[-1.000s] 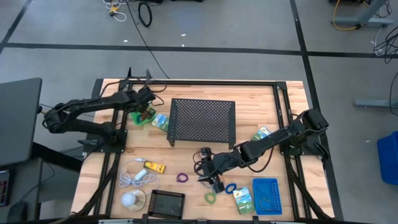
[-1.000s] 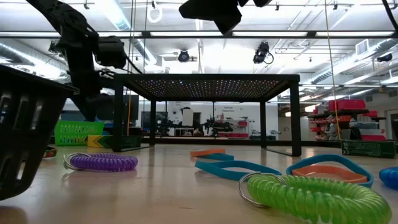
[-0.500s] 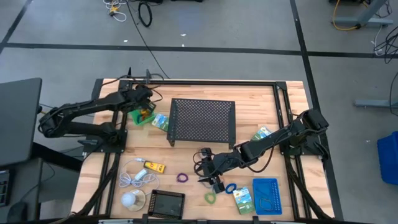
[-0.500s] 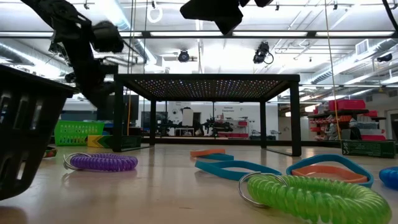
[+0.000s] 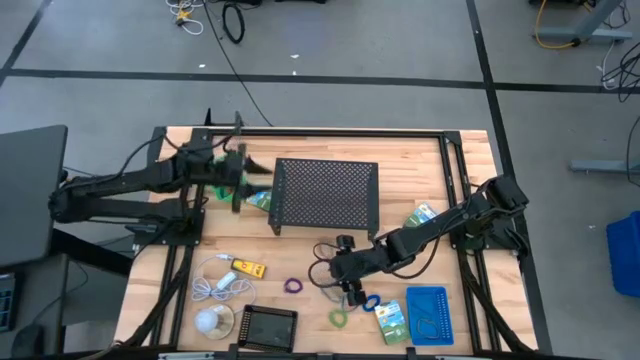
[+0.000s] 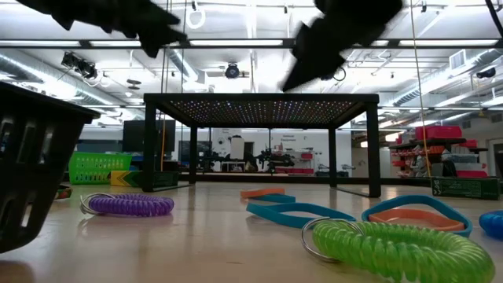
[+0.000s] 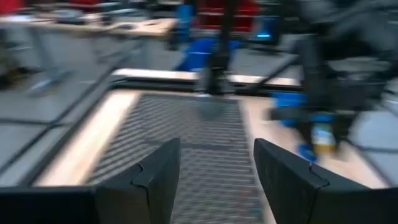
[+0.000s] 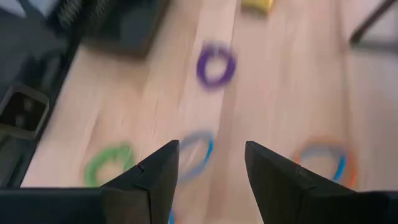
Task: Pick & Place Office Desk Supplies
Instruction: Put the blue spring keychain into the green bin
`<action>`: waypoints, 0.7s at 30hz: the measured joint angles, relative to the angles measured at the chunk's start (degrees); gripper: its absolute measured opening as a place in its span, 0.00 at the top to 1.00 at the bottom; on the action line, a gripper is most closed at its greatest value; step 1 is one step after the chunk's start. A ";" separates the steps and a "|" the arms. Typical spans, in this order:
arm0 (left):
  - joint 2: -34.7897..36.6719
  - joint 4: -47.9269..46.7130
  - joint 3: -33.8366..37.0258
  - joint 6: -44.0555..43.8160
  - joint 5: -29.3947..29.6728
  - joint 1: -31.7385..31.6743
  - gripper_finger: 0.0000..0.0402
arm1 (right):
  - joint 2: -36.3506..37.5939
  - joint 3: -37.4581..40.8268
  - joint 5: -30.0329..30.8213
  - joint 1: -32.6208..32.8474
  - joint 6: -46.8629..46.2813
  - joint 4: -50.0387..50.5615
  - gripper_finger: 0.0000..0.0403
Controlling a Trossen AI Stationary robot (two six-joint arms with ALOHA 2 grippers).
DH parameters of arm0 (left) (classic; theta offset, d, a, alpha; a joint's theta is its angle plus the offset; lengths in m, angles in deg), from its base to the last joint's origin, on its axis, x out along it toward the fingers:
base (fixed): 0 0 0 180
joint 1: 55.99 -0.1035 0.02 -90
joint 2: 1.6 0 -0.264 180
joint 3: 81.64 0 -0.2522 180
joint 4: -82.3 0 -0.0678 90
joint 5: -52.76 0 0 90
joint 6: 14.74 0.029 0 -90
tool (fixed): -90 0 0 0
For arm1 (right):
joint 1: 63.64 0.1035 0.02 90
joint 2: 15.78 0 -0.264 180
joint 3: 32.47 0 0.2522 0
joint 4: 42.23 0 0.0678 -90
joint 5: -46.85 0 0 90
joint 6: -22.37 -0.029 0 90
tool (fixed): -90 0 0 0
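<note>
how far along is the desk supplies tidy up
Early, by the look of it. Nothing is in hand: the left gripper is open beside the black mesh rack, and the right gripper is open above the loops. Still loose: purple loop, green loop, yellow block, green-blue packet.

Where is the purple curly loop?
In the high view, the purple loop lies on the table's near-middle, between the yellow block and the green loop.

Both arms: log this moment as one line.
left pincer: open, empty, at mesh stand | right pincer: open, empty, over coloured loops
</note>
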 joint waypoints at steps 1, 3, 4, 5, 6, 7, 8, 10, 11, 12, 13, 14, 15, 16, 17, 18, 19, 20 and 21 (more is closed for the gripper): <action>-0.10 0.12 0.00 0.00 -0.46 1.60 0.47 | -0.02 0.02 -0.46 0.43 -1.52 2.15 0.52; -0.83 0.47 0.00 0.61 -0.54 5.07 0.47 | -0.02 0.02 -2.02 1.36 -4.88 6.94 0.52; -1.23 0.57 0.02 0.87 -0.53 6.58 0.47 | -0.04 0.10 -2.71 1.90 -6.64 9.10 0.52; -1.62 0.97 0.06 0.91 -0.54 8.00 0.47 | -0.08 0.15 -2.96 2.53 -8.34 10.73 0.52; -2.00 1.95 0.07 0.93 -0.55 9.32 0.47 | -0.11 0.15 -3.05 3.26 -9.84 11.98 0.52; -2.28 3.08 0.07 1.00 -0.57 10.54 0.47 | -0.11 0.15 -3.20 4.00 -11.21 12.75 0.52; -2.57 4.08 0.07 1.13 -0.47 11.68 0.47 | -0.11 0.15 -3.67 4.77 -12.40 13.17 0.52; -3.09 5.76 0.07 1.44 0.09 13.72 0.47 | -0.11 0.15 -4.37 6.26 -14.65 14.04 0.52; -3.23 6.16 0.07 1.77 0.49 14.59 0.47 | -0.11 0.15 -4.49 6.97 -15.78 14.52 0.52; -3.46 6.90 0.07 2.13 1.01 15.37 0.47 | -0.50 0.15 -4.46 7.64 -16.54 14.76 0.52; -3.67 7.49 0.07 2.59 1.53 15.96 0.47 | -1.03 0.13 -4.53 8.14 -17.17 14.75 0.52; -3.79 7.70 0.07 2.84 2.14 16.47 0.47 | -1.38 0.16 -4.47 8.60 -17.79 15.52 0.52; -3.80 7.84 0.07 3.00 2.77 16.87 0.47 | -1.50 0.23 -4.31 8.96 -18.34 16.74 0.52; -3.80 8.13 0.07 3.21 3.22 17.18 0.47 | -1.89 0.20 -4.23 9.08 -18.85 16.87 0.52; -3.80 8.43 0.07 3.32 3.67 17.36 0.47 | -2.32 0.12 -4.14 9.08 -19.32 16.47 0.52; -3.80 8.45 0.07 3.32 4.11 17.55 0.47 | -2.88 0.09 -3.97 9.06 -19.43 17.34 0.52; -3.80 8.41 0.07 3.34 4.45 17.57 0.47 | -3.56 0.11 -3.90 9.06 -19.45 18.77 0.52; -3.80 8.44 0.07 3.34 4.62 17.57 0.47 | -4.24 0.15 -3.86 9.00 -19.45 19.26 0.52; -3.80 8.41 0.07 3.34 4.62 17.55 0.47 | -4.79 0.17 -3.78 8.89 -19.25 19.42 0.52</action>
